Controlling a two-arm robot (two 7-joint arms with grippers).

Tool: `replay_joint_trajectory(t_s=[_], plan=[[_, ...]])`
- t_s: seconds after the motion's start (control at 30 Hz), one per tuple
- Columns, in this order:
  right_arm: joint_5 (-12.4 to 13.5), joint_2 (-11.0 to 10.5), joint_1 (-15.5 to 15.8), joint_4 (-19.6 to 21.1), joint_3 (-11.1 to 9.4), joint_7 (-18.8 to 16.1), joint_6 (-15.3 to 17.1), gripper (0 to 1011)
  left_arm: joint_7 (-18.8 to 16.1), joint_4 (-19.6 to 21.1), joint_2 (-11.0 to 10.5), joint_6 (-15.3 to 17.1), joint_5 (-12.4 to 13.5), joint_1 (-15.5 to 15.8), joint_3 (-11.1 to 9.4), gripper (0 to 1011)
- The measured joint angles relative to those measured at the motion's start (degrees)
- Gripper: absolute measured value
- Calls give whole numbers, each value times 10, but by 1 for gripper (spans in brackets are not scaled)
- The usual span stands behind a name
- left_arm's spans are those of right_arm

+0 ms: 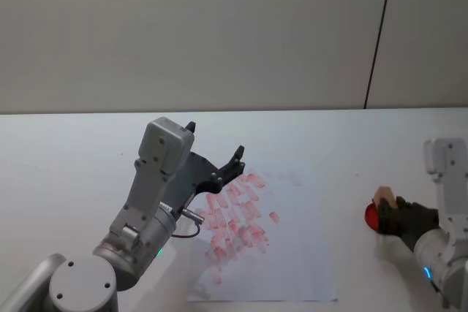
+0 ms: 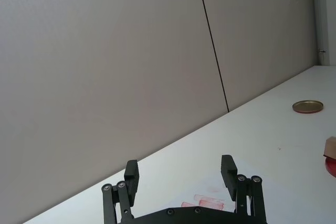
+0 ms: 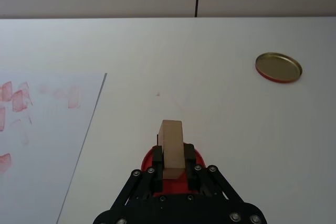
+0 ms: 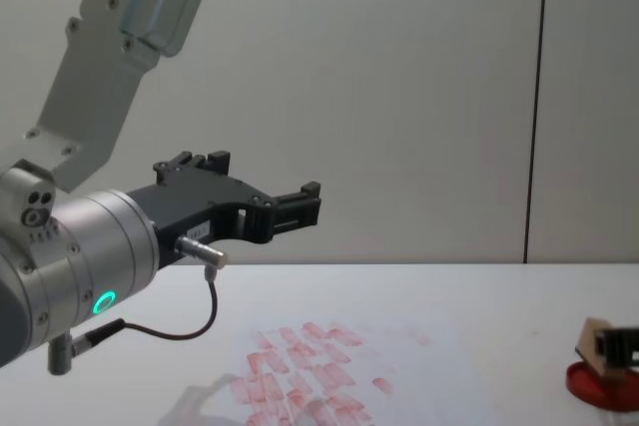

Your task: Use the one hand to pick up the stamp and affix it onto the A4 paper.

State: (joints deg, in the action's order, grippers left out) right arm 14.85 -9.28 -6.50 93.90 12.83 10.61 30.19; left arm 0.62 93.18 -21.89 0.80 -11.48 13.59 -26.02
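The right hand (image 3: 171, 165) is closed on the stamp (image 3: 172, 148), its 2 fingers pinching the block's lower sides while the top stands clear above them. The stamp sits over the red pad (image 1: 371, 215), at the right of the worktop (image 1: 66, 151) and well apart from the paper (image 1: 300, 253). I cannot tell whether its face touches the pad or hangs just above it.

This looks like the pick-up and inking step, with the stamp not yet carried over. The next move calls for a straight lift off the pad, then a carry toward the robot's left to the paper. There the stamp should go down flat, best on the bare right part of the sheet, as the left part is crowded with prints.

The left hand (image 1: 216, 142) hangs raised over the paper's left part, wide open and holding nothing. It appears idle, though it could be in the way if the stamp heads for that side.

Counted: 1 stamp, 1 paper, 1 pad, 1 round lid (image 3: 279, 67) lying far back on the worktop, and 2 hands. The prints are too many and too overlapped to count.
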Motion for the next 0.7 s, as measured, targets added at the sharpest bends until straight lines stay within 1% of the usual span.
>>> replay_joint_trajectory(t_s=[0.23,0.5,0.7], plan=[[-11,0,2,21,0,-6,-16,224,0,0,0,0,0,0,0,993],[-30,3,2,57,6,-26,-33,224,0,0,0,0,0,0,0,993],[-40,11,-2,71,13,-38,-29,224,0,0,0,0,0,0,0,993]])
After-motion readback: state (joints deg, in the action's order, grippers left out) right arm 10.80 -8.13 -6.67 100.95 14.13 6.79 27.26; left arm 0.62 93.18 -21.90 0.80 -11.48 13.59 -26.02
